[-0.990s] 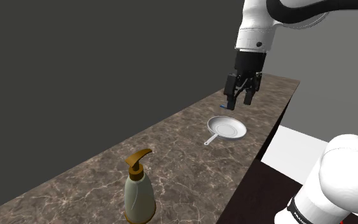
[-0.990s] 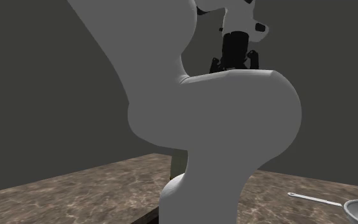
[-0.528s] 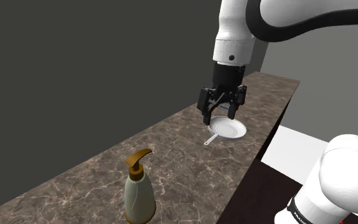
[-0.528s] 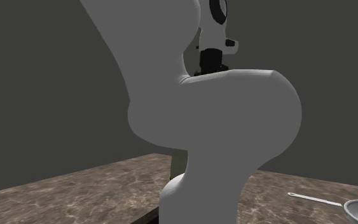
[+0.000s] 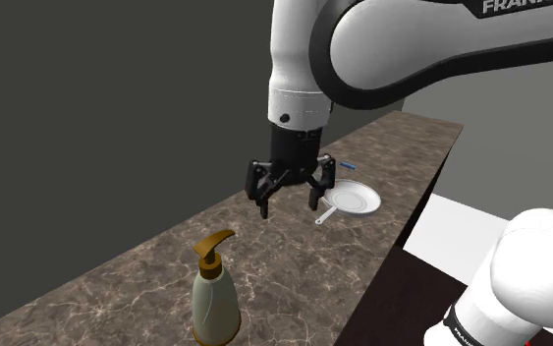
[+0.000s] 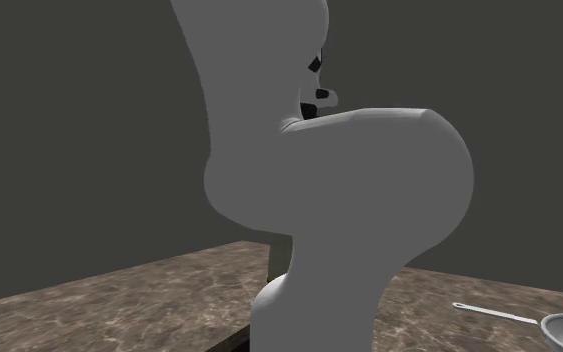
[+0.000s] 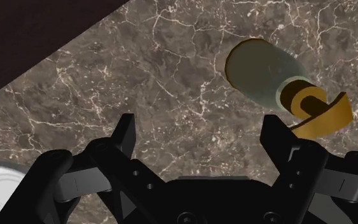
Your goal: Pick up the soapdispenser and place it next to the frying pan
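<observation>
- Your pincer point(image 5: 289, 204) hangs above the brown marbled worktop point(image 5: 294, 270) with its black fingers spread wide and nothing between them. That gap suits a body as broad as the bottle's.
- The soap dispenser point(image 5: 215, 300) stands upright on the worktop at the shoulder view's lower left, well apart from the pincer. It has a pale grey-green body and a golden-brown pump.
- In the wrist view the soap dispenser point(image 7: 263, 76) lies ahead of the pincer point(image 7: 199, 127), off towards one finger rather than between the two. You are likely in the approach, with no grasp begun.
- The white frying pan point(image 5: 353, 199) lies flat farther along the worktop, its handle pointing towards the dispenser's end. The pincer hovers between the two things, nearer the dispenser.
- The pump spout overhangs one side, so the plain body below the collar looks the better place to close on.
- The bottle is tall and narrow. If one finger meets it first it may tip, so centre over it before you descend.
- There is bare worktop around the pan, which leaves you room to set the bottle beside it.
</observation>
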